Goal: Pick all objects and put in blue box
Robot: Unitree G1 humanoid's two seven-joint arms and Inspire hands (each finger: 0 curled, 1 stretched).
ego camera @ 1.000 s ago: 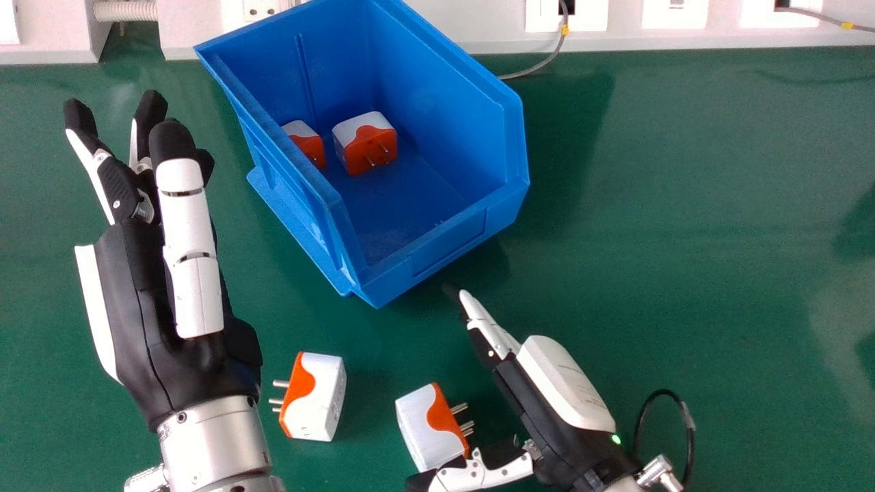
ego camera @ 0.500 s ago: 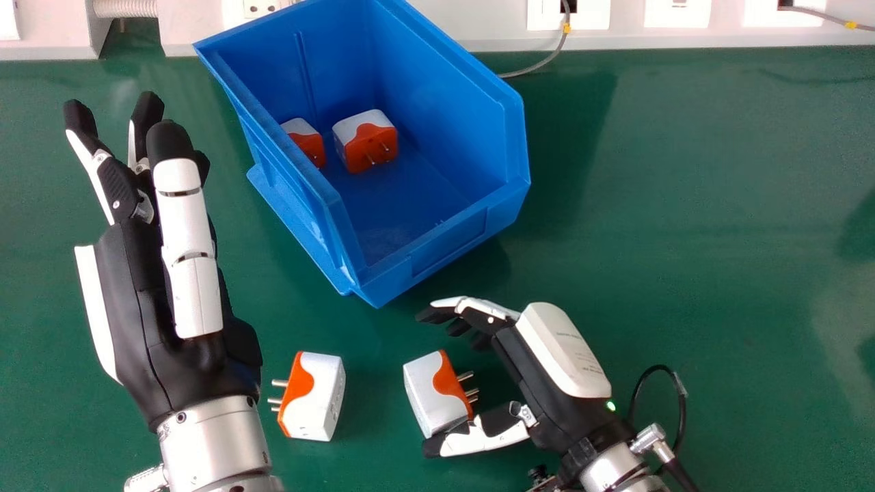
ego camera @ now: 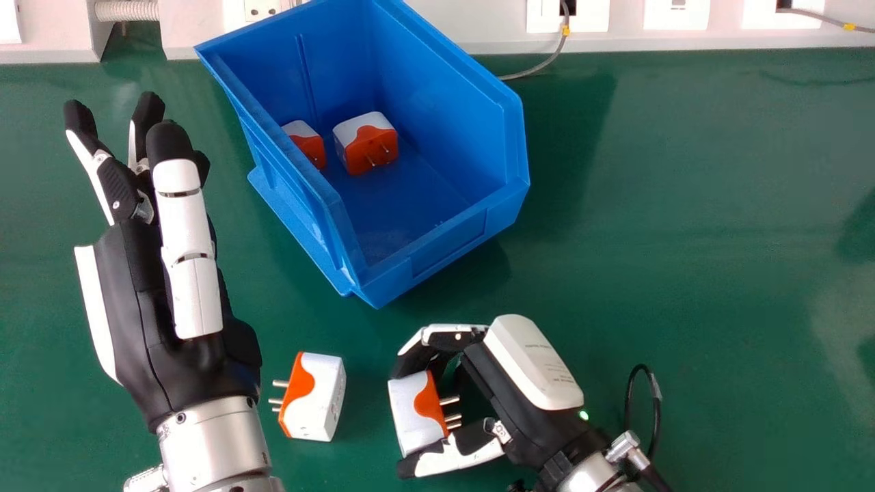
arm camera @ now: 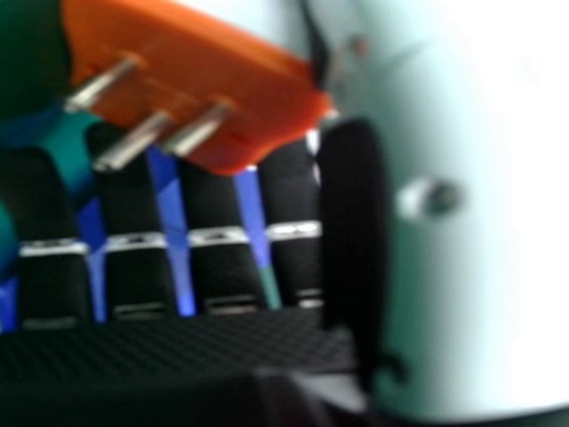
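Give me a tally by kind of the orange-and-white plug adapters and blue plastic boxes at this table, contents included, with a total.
Orange-and-white plug adapters: 4
Blue plastic box: 1
Total: 5

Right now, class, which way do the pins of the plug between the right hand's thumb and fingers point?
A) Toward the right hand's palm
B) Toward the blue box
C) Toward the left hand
A: the metal pins stick out from the orange side of the plug, facing the palm of the right hand.
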